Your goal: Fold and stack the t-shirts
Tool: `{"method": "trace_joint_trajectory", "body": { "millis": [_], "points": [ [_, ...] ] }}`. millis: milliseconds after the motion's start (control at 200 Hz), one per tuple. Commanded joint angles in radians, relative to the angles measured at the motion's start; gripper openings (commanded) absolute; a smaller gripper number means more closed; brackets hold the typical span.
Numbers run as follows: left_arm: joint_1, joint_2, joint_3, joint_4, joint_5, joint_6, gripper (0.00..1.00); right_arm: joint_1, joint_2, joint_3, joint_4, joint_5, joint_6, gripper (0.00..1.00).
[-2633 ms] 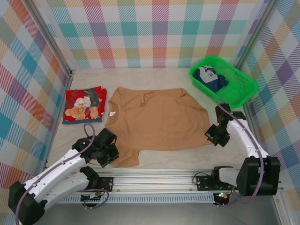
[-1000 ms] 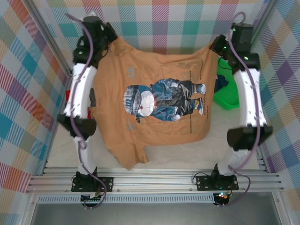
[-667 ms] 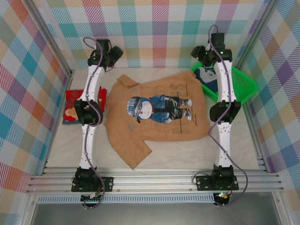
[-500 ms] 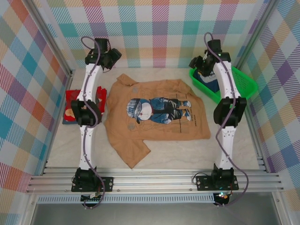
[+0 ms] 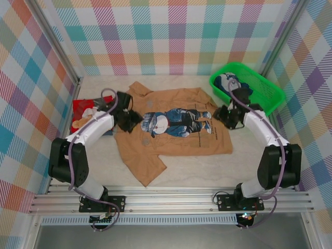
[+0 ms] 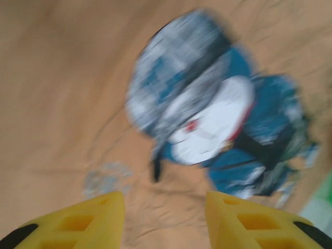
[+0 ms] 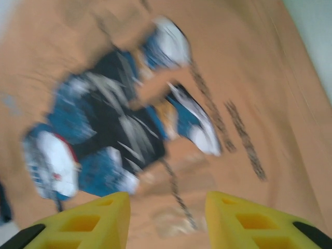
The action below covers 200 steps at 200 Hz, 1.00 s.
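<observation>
1. The tan-brown cloth t-shirt with a blue-and-white cartoon print (image 5: 174, 137) lies spread print-up on the pale surface (image 5: 218, 171). One sleeve sticks out toward the near edge, and the far edge is rumpled.
2. The left tool (image 5: 129, 118) hangs over that shirt's collar end, beside the head of the print. Its yellow fingers (image 6: 98, 218) stand apart with nothing between them.
3. The right tool (image 5: 224, 115) hangs over the shirt's hem end, by the print's feet. It is likewise parted and empty.
4. A red t-shirt with cartoon figures (image 5: 85, 111) lies folded just left of the tan shirt. A green plastic mesh basket (image 5: 259, 88) sits off its far right corner.
5. The tan shirt looks light and limp, so it should sag and crease wherever it is lifted, though it is neither slippery nor fragile.
6. It is best pinched at the edges, at a shoulder seam and a hem corner, with both tools moving together. A grab in the middle would likely bunch it.
</observation>
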Motion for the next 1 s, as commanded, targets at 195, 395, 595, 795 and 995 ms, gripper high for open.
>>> {"method": "trace_joint_trajectory", "body": {
  "millis": [195,395,595,795,995],
  "points": [
    [-0.027,-0.019,-0.23,0.08,-0.057,-0.089,0.43,-0.055,0.032,-0.209,0.021,-0.01,0.142,0.37],
    [0.023,0.022,-0.245,0.079,-0.139,-0.052,0.41,-0.086,0.12,-0.152,-0.041,0.057,0.15,0.33],
    [0.08,0.056,-0.262,0.041,-0.198,-0.001,0.41,-0.072,0.194,-0.179,-0.106,0.047,0.188,0.31],
    [0.082,-0.031,-0.324,-0.025,-0.281,-0.01,0.39,-0.014,0.114,-0.243,-0.159,0.072,0.238,0.33],
    [0.053,-0.088,-0.276,0.014,-0.203,0.053,0.5,-0.002,0.068,-0.208,-0.16,0.124,0.198,0.37]
  ]
}}
